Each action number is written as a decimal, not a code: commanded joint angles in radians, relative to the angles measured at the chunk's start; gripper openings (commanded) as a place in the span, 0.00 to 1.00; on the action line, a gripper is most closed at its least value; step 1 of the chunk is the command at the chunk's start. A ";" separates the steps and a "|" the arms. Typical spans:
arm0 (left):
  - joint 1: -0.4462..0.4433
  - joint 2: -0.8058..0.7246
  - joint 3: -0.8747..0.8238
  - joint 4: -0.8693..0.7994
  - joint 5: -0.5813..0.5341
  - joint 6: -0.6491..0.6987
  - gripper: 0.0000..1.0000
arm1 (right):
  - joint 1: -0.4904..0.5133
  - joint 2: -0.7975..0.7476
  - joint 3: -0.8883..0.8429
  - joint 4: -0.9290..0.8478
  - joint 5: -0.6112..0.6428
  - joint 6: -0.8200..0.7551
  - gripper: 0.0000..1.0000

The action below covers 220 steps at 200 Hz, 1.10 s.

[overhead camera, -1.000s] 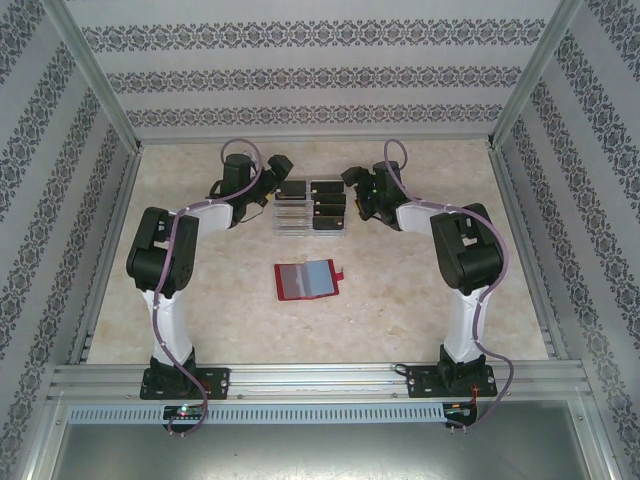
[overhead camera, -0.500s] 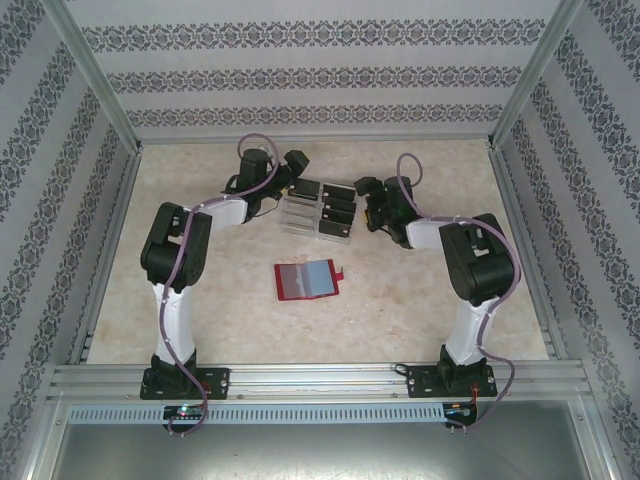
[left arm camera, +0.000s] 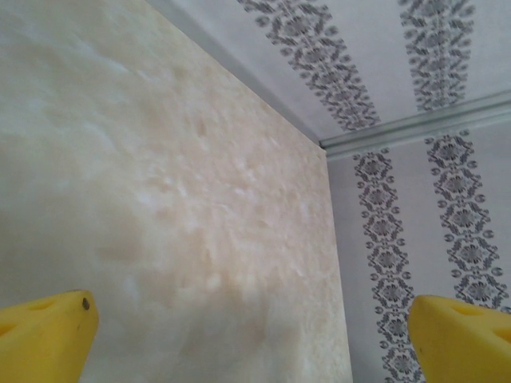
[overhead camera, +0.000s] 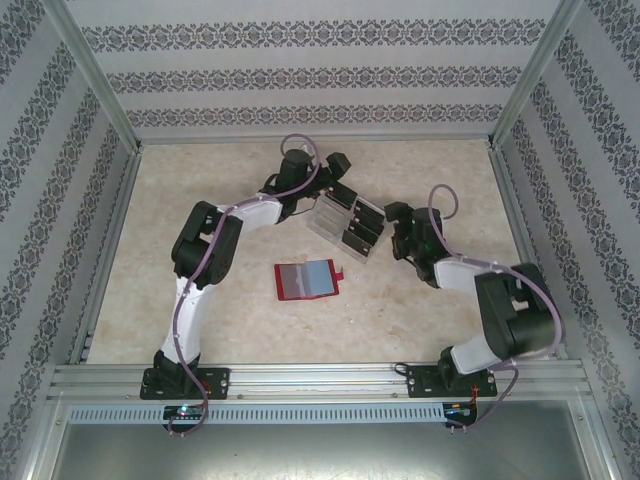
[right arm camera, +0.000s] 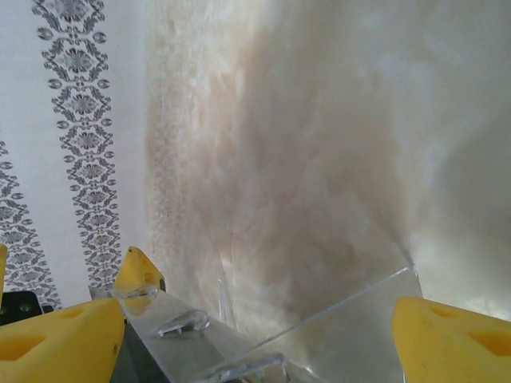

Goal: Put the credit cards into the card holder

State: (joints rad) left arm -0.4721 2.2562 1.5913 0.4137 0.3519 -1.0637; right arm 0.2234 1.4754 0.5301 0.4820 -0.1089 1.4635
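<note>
1. On the desk (overhead camera: pixel 460 170), far of centre: a clear rack (overhead camera: pixel 325 218), skewed to the desk's edges, with the black cards (overhead camera: pixel 360 214) standing in its slots.
2. Nearer the arm bases, close to the rack but apart from it: the red holder (overhead camera: pixel 306 281), flat and open, grey pockets up, tab to the right.
3. At the rack's far left end: left end effector (overhead camera: pixel 338 180), fingers (left arm camera: pixel 48 339) spread fully, only bare desk and patterned wall between them.
4. At the rack's near right end: right end effector (overhead camera: pixel 398 222), fingers (right arm camera: pixel 56 343) wide apart astride the rack's clear wall; merely straddling, not clamped.
</note>
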 commanded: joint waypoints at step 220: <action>0.072 -0.410 -0.192 -0.461 0.028 0.240 1.00 | 0.210 -0.158 0.636 -1.091 0.004 -0.983 0.72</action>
State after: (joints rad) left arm -0.4129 1.9739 1.4536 0.2089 0.4061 -0.9836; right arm 0.3454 1.2041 1.0481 -0.4442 -0.0883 0.6949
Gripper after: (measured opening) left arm 0.999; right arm 0.753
